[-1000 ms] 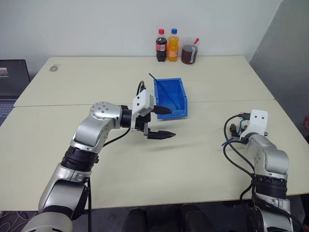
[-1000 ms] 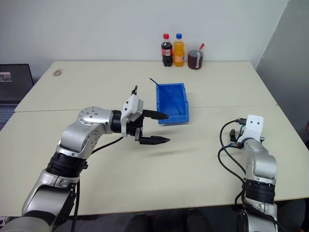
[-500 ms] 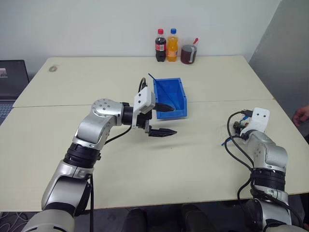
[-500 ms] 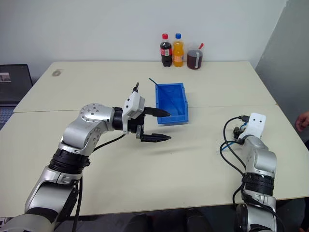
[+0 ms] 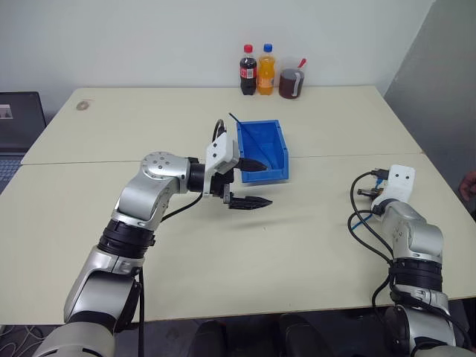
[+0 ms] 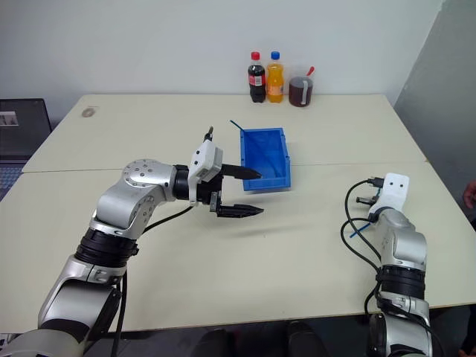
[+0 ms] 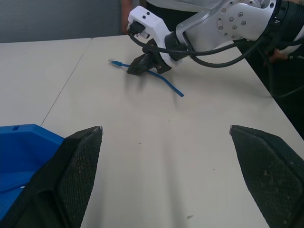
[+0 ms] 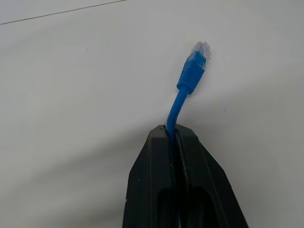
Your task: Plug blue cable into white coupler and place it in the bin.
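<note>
Closing over the last second, our right claw [image 8: 176,142] now has its two black fingers pressed together on the thin, bright-blue flexible cable [image 8: 183,97], which a second ago lay loose beside its spread fingers. From our right wrist camera, the cable rises out of the seam between the fingers and ends just past them in a small pale clear plug [image 8: 200,49] that hangs close over the pale beige counter [image 5: 297,245]. From the left wrist camera we see the same grip from the far side: the right claw [image 7: 142,66] pinches the cable [image 7: 164,84] partway along, with the plug end sticking out one way and the rest trailing across the counter the other way. In the head views a short blue stretch of cable [image 6: 357,230] shows beside our right wrist, near the counter's right edge.

Our left claw [image 5: 249,184] has kept its place, its fingers spread wide and empty, one fingertip over the front lip of the blue rectangular plastic bin [image 5: 262,149] and the other over bare counter just in front of it. The bin stands near the middle of the counter, well apart from the cable. A thin, straight dark-blue strand [image 5: 249,135] leans across the bin's inside and pokes up past its rear left corner. At the counter's far edge stand a dark cola bottle [image 5: 248,70], an orange soda bottle [image 5: 267,70] and a jug of dark liquid [image 5: 291,82].
</note>
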Controlling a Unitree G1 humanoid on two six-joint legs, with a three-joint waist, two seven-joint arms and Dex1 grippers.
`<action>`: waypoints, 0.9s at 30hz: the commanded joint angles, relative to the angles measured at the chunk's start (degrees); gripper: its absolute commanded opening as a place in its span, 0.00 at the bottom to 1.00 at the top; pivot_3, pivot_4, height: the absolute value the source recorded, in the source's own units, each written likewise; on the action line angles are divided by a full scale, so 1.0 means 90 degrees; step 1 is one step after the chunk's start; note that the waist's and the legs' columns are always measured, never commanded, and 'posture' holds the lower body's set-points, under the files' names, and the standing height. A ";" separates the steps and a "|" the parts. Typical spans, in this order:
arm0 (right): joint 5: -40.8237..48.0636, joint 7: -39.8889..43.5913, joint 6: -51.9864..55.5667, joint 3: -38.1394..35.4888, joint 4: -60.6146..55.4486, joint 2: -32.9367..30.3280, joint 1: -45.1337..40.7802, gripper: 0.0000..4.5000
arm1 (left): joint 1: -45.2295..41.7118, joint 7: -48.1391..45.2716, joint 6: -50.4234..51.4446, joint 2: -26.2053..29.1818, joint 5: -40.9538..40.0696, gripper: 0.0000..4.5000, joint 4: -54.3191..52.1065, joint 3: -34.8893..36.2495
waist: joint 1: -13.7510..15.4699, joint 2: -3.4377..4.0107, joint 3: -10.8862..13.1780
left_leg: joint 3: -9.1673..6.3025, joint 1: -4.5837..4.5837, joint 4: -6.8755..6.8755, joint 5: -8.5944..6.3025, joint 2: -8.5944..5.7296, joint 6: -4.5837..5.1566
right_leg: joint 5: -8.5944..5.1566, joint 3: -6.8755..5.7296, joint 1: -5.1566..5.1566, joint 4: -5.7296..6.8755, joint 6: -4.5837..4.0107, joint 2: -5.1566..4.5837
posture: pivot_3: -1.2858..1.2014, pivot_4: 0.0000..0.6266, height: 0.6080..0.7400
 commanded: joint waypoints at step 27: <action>-0.1926 0.6478 -0.6501 0.5947 0.2479 0.0178 -0.2071 0.00 | 1.0767 0.4279 0.0058 -0.1811 -0.0529 1.00 -0.7198 0.2995 | -0.0164 -0.0074 0.0111 | -0.0025 0.0121 0.0009 0.0009 0.0015 0.0024 | -0.0021 0.0026 0.0105 -0.0011 -0.0049 -0.0037 | 0.52 0.24 1.00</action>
